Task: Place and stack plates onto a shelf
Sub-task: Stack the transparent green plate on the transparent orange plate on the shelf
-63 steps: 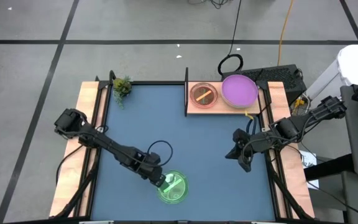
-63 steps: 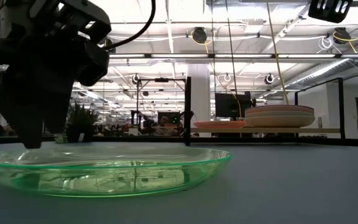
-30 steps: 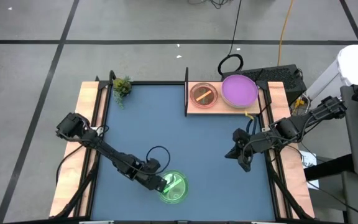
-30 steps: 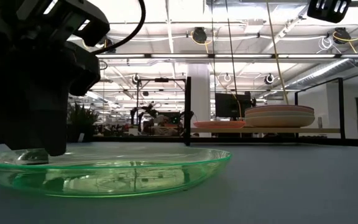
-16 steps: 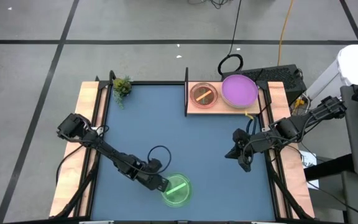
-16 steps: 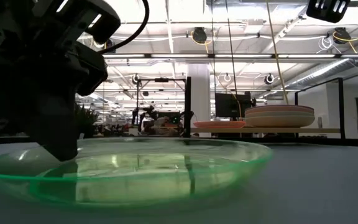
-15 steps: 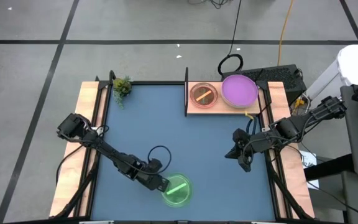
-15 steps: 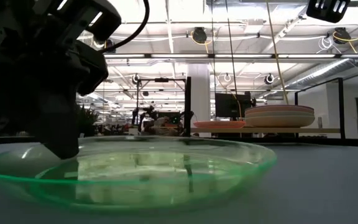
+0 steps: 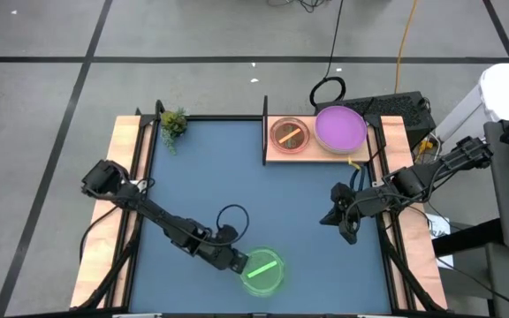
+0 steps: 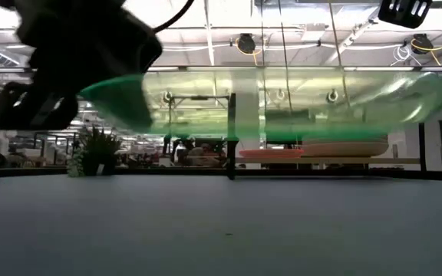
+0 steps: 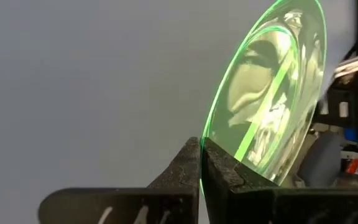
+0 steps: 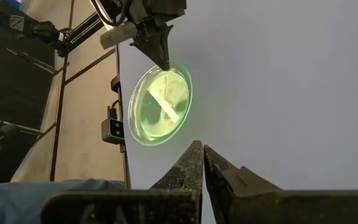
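A translucent green plate with a stick-like piece in it hangs above the blue table near its front edge. In the low view this green plate floats well above the table top. My left gripper is shut on its left rim. The shelf, a light-wood board with a thin black upright, lies at the far right. It carries an orange-brown plate and a purple plate. My right gripper hovers shut and empty by the table's right edge. My left gripper pinches the green plate's rim between its two fingers, on the side of the plate toward the table's left. The fingers come from the table's left, slanting down. The plate is lifted clear of the table, roughly level, reaching out beyond the fingertips.
A small green plant stands at the table's far left corner. Wooden side rails run along both sides of the blue table. A black cable loop lies behind the shelf.
My left gripper has shut on the green plate's left rim and risen, drifting a little toward the table's right edge. The plate, which lay flat on the table, now hangs lifted clear and has shifted slightly right with the gripper.
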